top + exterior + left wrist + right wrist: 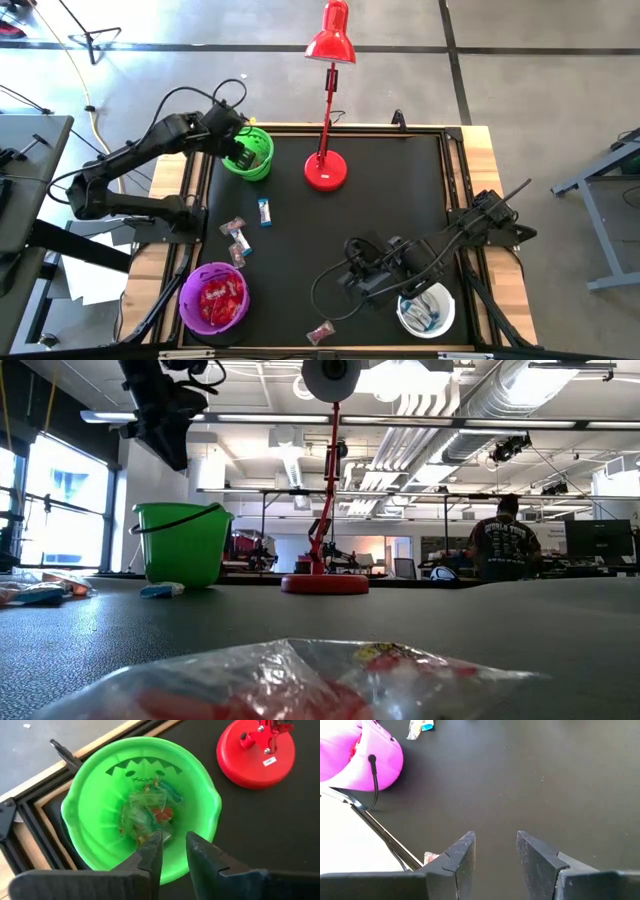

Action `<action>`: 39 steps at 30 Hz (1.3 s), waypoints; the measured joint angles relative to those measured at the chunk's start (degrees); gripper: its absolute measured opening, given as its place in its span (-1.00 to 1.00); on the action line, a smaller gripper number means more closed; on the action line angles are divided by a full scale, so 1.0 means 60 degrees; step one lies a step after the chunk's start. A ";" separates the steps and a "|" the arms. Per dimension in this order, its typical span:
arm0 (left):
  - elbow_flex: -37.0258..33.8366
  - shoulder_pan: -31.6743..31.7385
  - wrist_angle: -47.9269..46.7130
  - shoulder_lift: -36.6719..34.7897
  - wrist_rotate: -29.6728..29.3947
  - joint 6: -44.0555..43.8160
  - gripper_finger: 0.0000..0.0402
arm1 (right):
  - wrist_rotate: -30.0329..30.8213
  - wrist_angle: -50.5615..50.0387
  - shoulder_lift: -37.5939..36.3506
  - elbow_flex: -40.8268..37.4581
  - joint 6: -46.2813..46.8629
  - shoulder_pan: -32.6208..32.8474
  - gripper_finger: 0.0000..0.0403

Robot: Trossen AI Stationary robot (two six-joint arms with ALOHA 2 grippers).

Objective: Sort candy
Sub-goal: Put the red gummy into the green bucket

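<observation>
My left gripper (173, 845) hangs open just above the green bowl (248, 153), over its near rim, with nothing between its fingers. Clear greenish candy (147, 812) lies heaped at the bottom of that bowl. Loose candy lies on the black mat: a blue-and-white piece (265, 211), a few more (238, 243) beside it, and a red piece (321, 332) at the near edge. My right gripper (495, 840) hangs open above bare mat, left of the white bowl (426, 310).
A red desk lamp stands with its base (326, 170) right of the green bowl. The purple bowl (213, 297) at the near left holds red candy. The white bowl holds blue-and-white candy. Bare mat lies in the middle. A person (505, 545) stands far behind the table.
</observation>
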 joint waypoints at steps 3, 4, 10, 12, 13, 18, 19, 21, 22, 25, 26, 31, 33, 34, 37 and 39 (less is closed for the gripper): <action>0.0000 -0.0122 -0.0044 -0.0057 0.0437 0.0003 -0.61 | -0.0019 0.0089 0.0000 0.0000 -0.0124 0.0000 -0.30; 0.0000 -0.0210 -0.0088 -0.0120 0.0673 0.0023 -0.61 | -0.0035 0.0144 0.0000 0.0000 -0.0257 0.0000 -0.30; 0.0000 -0.1720 -0.0004 -0.0505 0.1697 -0.0365 -0.68 | -0.0458 0.0389 0.0000 0.0000 -0.2070 0.0004 -0.30; 0.0000 -0.2493 0.0092 -0.0511 0.1705 -0.0909 -0.70 | -0.0593 0.0433 0.0000 0.0000 -0.2589 0.0007 -0.30; 0.0000 -0.2939 0.0163 -0.0504 0.1702 -0.1235 -0.70 | -0.0632 0.0464 0.0000 0.0000 -0.2785 0.0007 -0.30; 0.0004 -0.5578 0.0982 -0.0071 0.1342 -0.2751 -0.71 | -0.0635 0.0665 0.0000 0.0000 -0.3223 0.0004 -0.30; 0.0004 -0.6149 0.1292 0.0088 0.1163 -0.3083 -0.70 | -0.0636 0.0714 0.0000 0.0000 -0.3234 0.0004 -0.30; 0.0004 -0.7241 0.2031 0.0500 0.0730 -0.3740 -0.70 | -0.0635 0.0785 0.0000 0.0000 -0.3226 0.0004 -0.30; 0.0004 -0.7723 0.2429 0.0762 0.0491 -0.4013 -0.70 | -0.0635 0.0835 0.0000 0.0000 -0.3224 0.0004 -0.30; 0.0004 -0.8875 0.3645 0.1609 -0.0072 -0.4577 -0.70 | -0.0635 0.0879 0.0000 0.0000 -0.3230 0.0004 -0.30; 0.0004 -0.9137 0.3994 0.1910 -0.0122 -0.4708 -0.70 | -0.0635 0.0879 0.0000 0.0000 -0.3224 0.0004 -0.30; 0.0004 -0.9959 0.5520 0.3496 -0.0047 -0.5170 -0.70 | -0.0635 0.0880 0.0000 0.0000 -0.3229 0.0004 -0.30; 0.0004 -1.0130 0.5957 0.4018 0.0136 -0.5471 -0.70 | -0.0635 0.0883 0.0000 0.0000 -0.3228 0.0004 -0.30; 0.0004 -1.0215 0.6186 0.4254 0.0239 -0.5601 -0.70 | -0.0635 0.0883 0.0000 0.0000 -0.3237 0.0004 -0.30; 0.0004 -1.0431 0.6834 0.4842 0.0473 -0.5937 -0.70 | -0.0635 0.0883 0.0000 0.0000 -0.3239 0.0004 -0.30; 0.0004 -1.0568 0.7268 0.5207 0.0576 -0.6267 -0.70 | -0.0635 0.0883 0.0000 0.0000 -0.3242 0.0004 -0.30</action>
